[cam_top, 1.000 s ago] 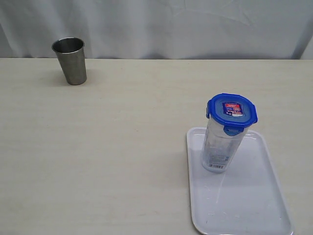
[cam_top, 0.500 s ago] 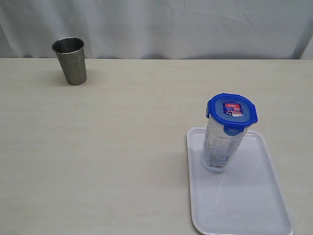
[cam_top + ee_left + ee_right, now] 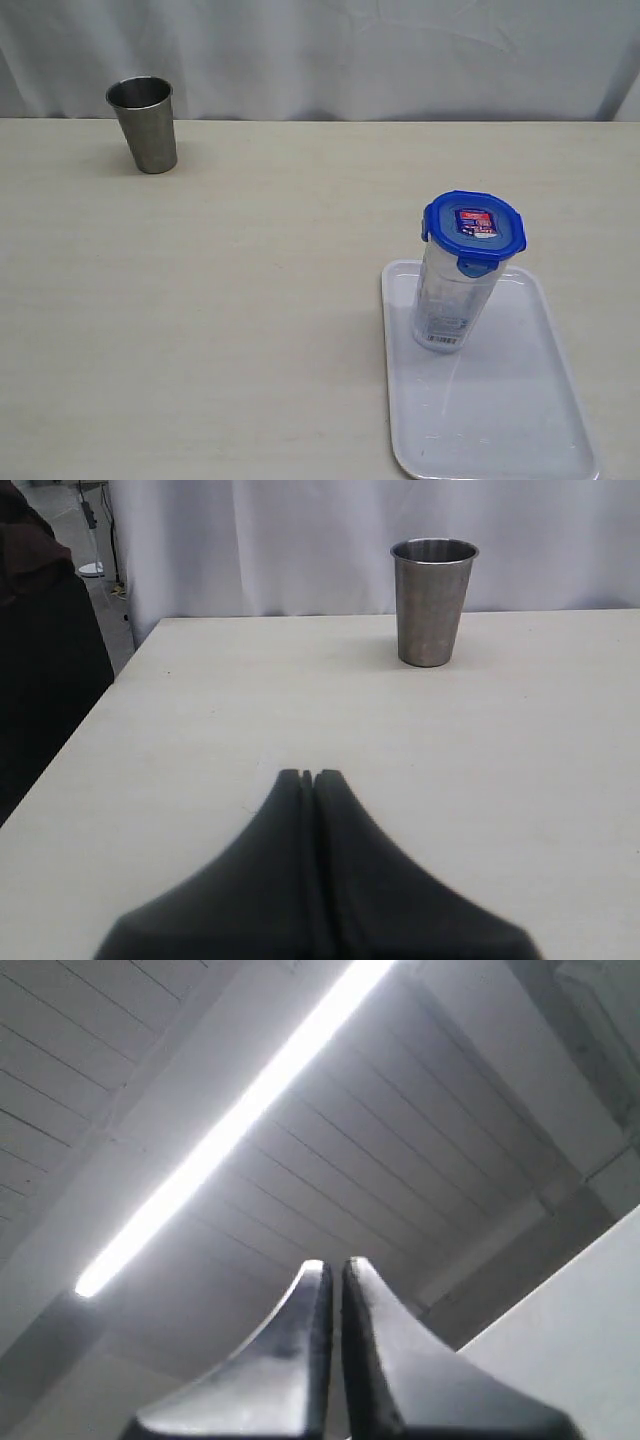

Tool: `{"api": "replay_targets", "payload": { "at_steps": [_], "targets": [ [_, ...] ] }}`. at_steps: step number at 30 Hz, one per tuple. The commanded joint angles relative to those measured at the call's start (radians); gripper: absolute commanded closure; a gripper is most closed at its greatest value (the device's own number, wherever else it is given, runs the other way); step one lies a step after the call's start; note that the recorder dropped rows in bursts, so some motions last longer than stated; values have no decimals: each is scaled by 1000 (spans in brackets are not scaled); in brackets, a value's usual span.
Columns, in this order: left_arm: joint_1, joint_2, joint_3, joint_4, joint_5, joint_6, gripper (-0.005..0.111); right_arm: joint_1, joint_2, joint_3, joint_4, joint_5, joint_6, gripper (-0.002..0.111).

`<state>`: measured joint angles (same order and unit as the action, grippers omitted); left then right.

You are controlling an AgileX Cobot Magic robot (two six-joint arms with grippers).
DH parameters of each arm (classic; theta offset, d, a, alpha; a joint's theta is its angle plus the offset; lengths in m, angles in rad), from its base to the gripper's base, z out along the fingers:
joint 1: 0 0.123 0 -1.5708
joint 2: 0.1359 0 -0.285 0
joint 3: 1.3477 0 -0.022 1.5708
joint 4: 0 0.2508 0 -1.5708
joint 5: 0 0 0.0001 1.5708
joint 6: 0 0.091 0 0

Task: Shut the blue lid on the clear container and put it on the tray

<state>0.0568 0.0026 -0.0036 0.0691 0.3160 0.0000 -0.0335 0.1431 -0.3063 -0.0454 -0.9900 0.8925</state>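
The clear container (image 3: 452, 300) stands upright on the far left part of the white tray (image 3: 520, 420), at the right of the exterior view. The blue lid (image 3: 474, 230) sits on top of it with its flaps down. Neither arm shows in the exterior view. My left gripper (image 3: 309, 776) is shut and empty, low over the table and pointing toward the steel cup. My right gripper (image 3: 333, 1265) is shut and empty, pointing up at the ceiling.
A steel cup (image 3: 144, 124) stands at the far left of the table, also seen in the left wrist view as the steel cup (image 3: 433, 601). A white curtain (image 3: 350, 50) hangs behind the table. The table's edge (image 3: 95, 715) runs beside the left gripper.
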Motion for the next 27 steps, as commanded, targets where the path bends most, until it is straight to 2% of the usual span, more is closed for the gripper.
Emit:
{"api": "replay_targets", "payload": {
  "at_steps": [1,10,21,24,27],
  "targets": [
    [1,-3,4,1,-4,0,107,2,-110,108,51,-9,-284,104],
    [1,-3,4,1,0,0,107,2,-143,306,260,20,-567,104],
    [1,-3,4,1,0,0,107,2,-143,306,289,681,-1042,104],
    [1,-3,4,1,0,0,107,2,-143,306,285,824,-1099,104],
    [1,-3,4,1,0,0,107,2,-143,306,204,948,-1079,104]
  ]
}}
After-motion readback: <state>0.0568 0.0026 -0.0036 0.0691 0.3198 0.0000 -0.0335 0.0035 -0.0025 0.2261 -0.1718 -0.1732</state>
